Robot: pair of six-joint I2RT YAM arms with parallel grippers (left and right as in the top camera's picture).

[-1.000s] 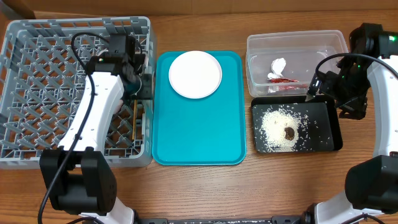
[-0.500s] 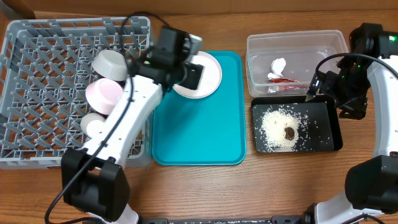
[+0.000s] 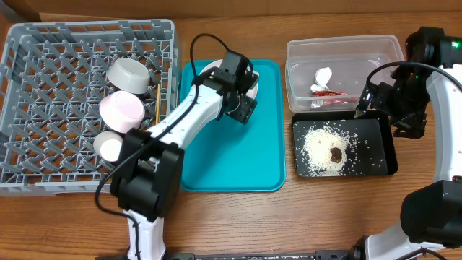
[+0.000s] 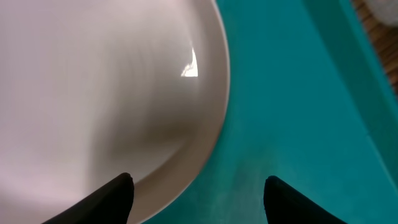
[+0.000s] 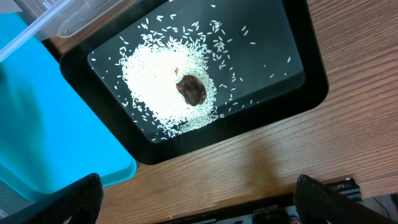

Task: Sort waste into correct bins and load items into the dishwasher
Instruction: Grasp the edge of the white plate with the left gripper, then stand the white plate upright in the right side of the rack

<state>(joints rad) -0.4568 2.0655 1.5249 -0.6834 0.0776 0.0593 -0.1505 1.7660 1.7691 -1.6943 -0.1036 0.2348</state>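
Observation:
The white plate [image 3: 253,85] lies on the teal tray [image 3: 231,159], mostly hidden under my left arm. My left gripper [image 3: 243,108] hangs open low over the plate's near-right rim. In the left wrist view one fingertip [image 4: 115,199] is over the plate [image 4: 93,93] and the other over the tray [image 4: 298,93]. In the dishwasher rack [image 3: 43,108] sit a grey-green bowl [image 3: 128,72], a pink bowl [image 3: 121,112], a cup [image 3: 108,144] and chopsticks [image 3: 157,101]. The wrapper [image 3: 325,83] lies in the clear tub [image 3: 346,50]. Rice [image 5: 165,87] and a brown lump [image 5: 191,90] lie in the black tray [image 5: 292,87]. My right gripper [image 5: 199,205] is open and empty beside the black tray's right end.
The teal tray lies between the rack and the two bins, and its corner shows in the right wrist view [image 5: 37,124]. My right arm [image 3: 433,87] stands at the far right beside the tub and black tray [image 3: 386,155]. Bare wooden table [image 3: 289,217] runs along the front.
My left arm has swung from the rack's right side across to the plate on the teal tray, uncovering the bowls and cup in the rack. Its jaws have widened. The right arm has not moved.

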